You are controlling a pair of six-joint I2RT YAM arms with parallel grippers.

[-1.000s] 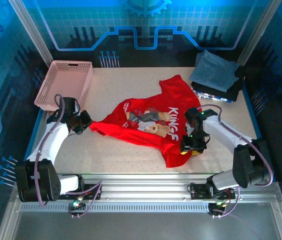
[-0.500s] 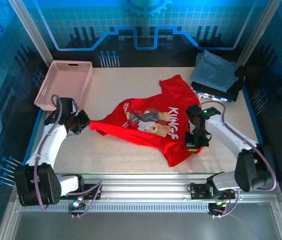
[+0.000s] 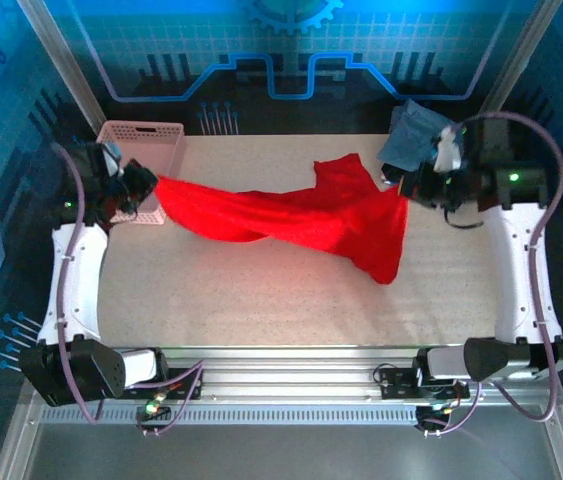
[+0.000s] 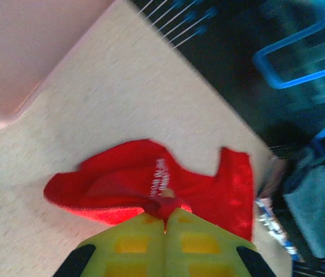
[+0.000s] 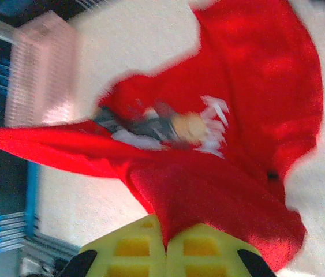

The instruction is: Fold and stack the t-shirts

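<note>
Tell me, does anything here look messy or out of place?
The red t-shirt is strung between the left gripper and right gripper, both shut on it. It is twisted and bunched rather than spread flat. Nothing looks spilled or damaged.

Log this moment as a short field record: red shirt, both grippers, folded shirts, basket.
pink basket: back left corner of the table
folded grey-blue shirt: back right corner, partly behind the right arm
red t-shirt: stretched in a sagging band between the two grippers, one part hanging lower at the right
left gripper: shut on the red t-shirt's left end, beside the pink basket
right gripper: shut on its right end, next to the folded grey-blue shirt
fold: not yet done
</note>
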